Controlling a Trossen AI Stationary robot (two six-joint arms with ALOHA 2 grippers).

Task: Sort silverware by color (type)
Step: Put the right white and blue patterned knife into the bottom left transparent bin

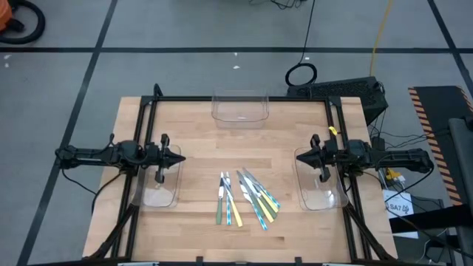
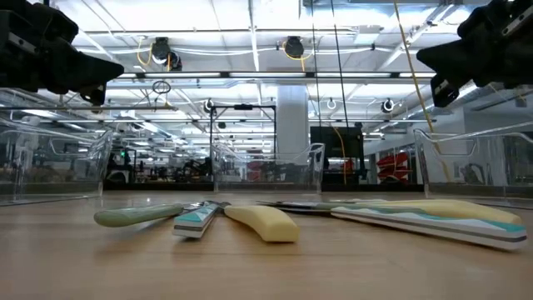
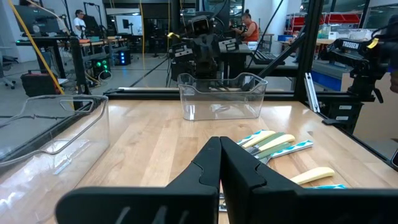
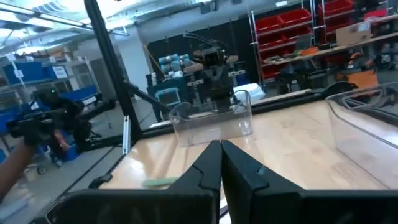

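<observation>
The silverware [image 1: 246, 198] lies in a loose pile flat on the wooden table, near its front middle: slim utensils with yellow, light blue and green handles. The low view shows it close up [image 2: 250, 221], and the left wrist view shows it past the fingers [image 3: 280, 146]. My left gripper [image 1: 179, 157] hovers shut above the clear bin at the table's left. My right gripper [image 1: 298, 156] hovers shut above the clear bin at the right. Both point level toward the table's middle and hold nothing.
Three clear plastic bins stand on the table: one at the left [image 1: 157, 188], one at the right [image 1: 319, 188], one at the far middle [image 1: 239, 107]. A black frame [image 1: 244, 98] runs along the table's edges. Bare wood lies between the bins and the pile.
</observation>
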